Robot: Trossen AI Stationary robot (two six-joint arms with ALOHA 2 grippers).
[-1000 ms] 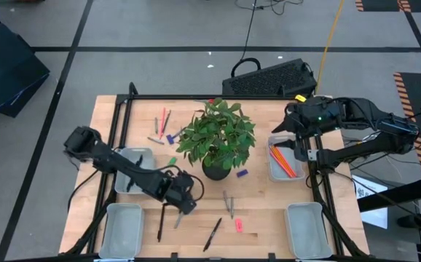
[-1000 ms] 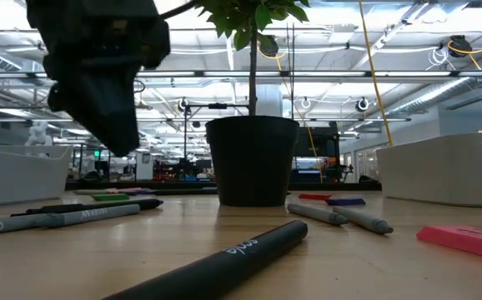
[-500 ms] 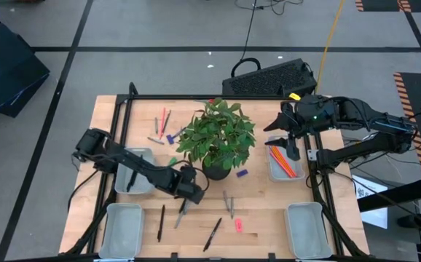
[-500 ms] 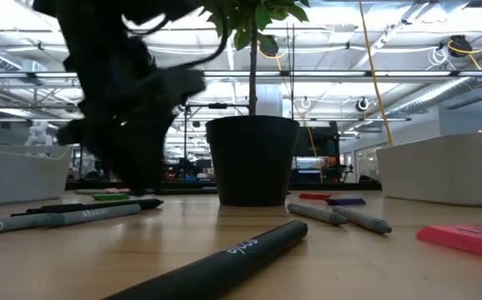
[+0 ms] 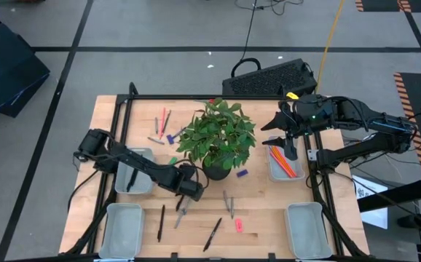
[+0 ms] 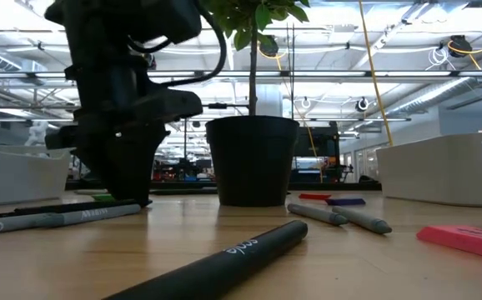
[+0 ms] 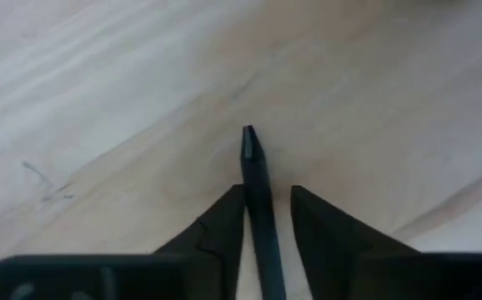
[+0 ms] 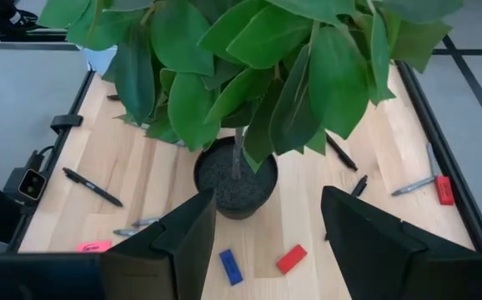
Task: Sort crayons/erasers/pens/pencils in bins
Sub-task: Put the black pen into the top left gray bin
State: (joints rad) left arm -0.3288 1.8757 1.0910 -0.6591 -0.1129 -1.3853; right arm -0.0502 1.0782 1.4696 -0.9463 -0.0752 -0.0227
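Observation:
My left gripper (image 5: 189,191) is down at the table just near of the plant pot, open, its fingers on either side of a black pen (image 7: 256,192) that lies flat on the wood. In the low view the pen (image 6: 66,207) runs out from under the gripper (image 6: 128,190), next to a grey crayon (image 6: 57,219). My right gripper (image 5: 288,140) hangs half open above the far right bin (image 5: 274,169), which holds orange pencils (image 5: 283,161). More pens (image 5: 160,222) (image 5: 212,234), a pink eraser (image 5: 238,225) and a purple eraser (image 5: 242,173) lie loose. My left gripper straddles the black pen near one end, its fingers pointing down from above and set across the pen. One finger (image 7: 224,225) lies close against the pen's side (image 7: 249,179); whether it touches, I cannot tell. The other finger (image 7: 316,225) stands a small gap off. The pen lies on the table.
A potted plant (image 5: 218,138) stands mid-table between the arms. Bins sit at far left (image 5: 134,171), near left (image 5: 122,229) and near right (image 5: 304,229). Grey crayons (image 5: 229,202) lie near the pot. Pencils and erasers (image 5: 163,125) lie at the far left.
My left gripper has gone down to the table and a little toward the plant pot, and now sits over the black pen. My right gripper has shifted slightly toward the table's left, above the far right bin.

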